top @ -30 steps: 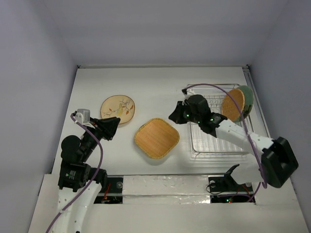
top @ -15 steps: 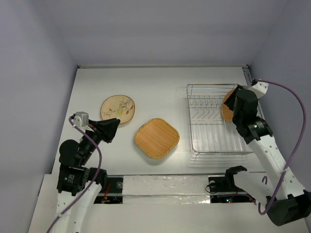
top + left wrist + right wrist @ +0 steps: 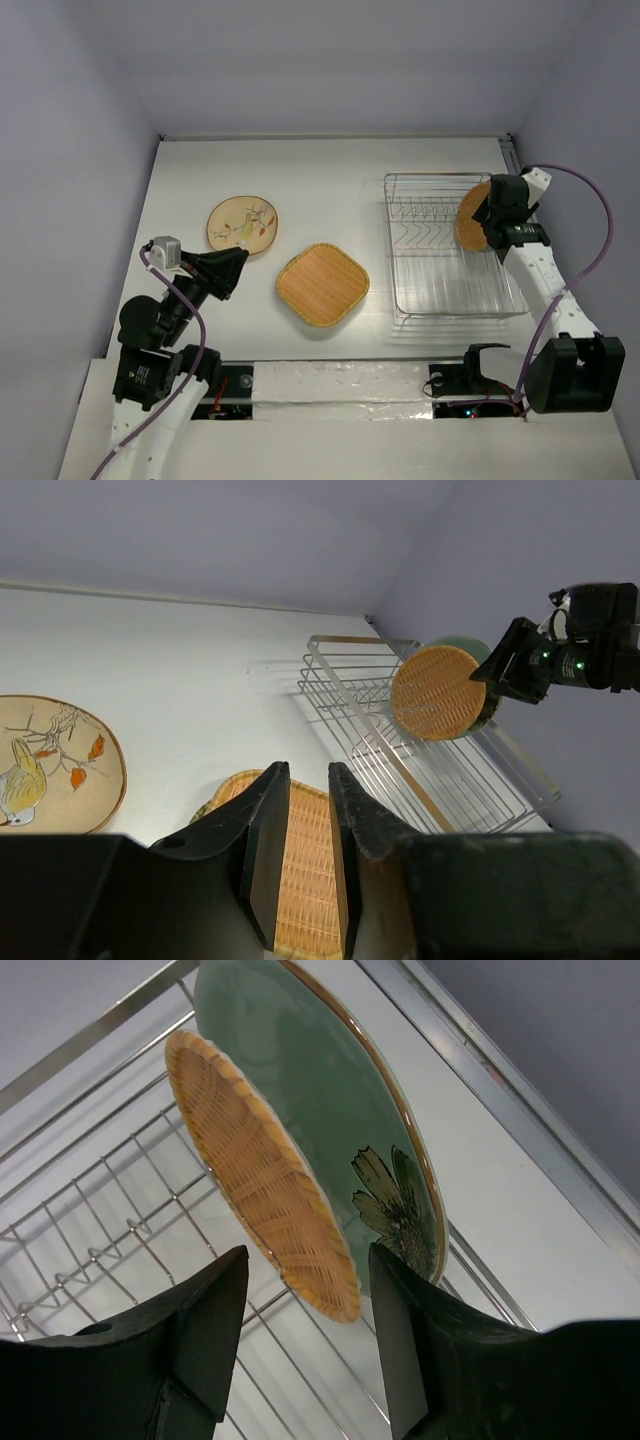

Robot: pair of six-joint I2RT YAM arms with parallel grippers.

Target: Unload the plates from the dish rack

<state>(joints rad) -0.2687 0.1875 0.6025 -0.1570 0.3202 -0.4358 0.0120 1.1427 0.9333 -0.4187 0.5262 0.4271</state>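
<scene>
The silver wire dish rack [image 3: 440, 290] stands at the right of the table. A round orange woven plate [image 3: 470, 217] stands upright at its right end, with a pale green flowered plate [image 3: 320, 1090] just behind it. My right gripper [image 3: 489, 214] is open, one finger on each side of the woven plate's [image 3: 255, 1185] lower rim, the right finger in front of the green plate. A cream floral plate [image 3: 243, 223] and a squarish woven plate [image 3: 323, 284] lie flat on the table. My left gripper [image 3: 236, 267] hovers left of the squarish plate, its jaws slightly apart and empty.
White walls close in the table on the left, back and right. A metal rail [image 3: 520, 1100] runs along the right edge beside the rack. The rack's row of upright prongs [image 3: 425, 212] stands left of the two plates.
The right arm swung from the table's middle to the rack's right end, and its jaws opened around the woven plate's rim. The left arm has barely shifted.
</scene>
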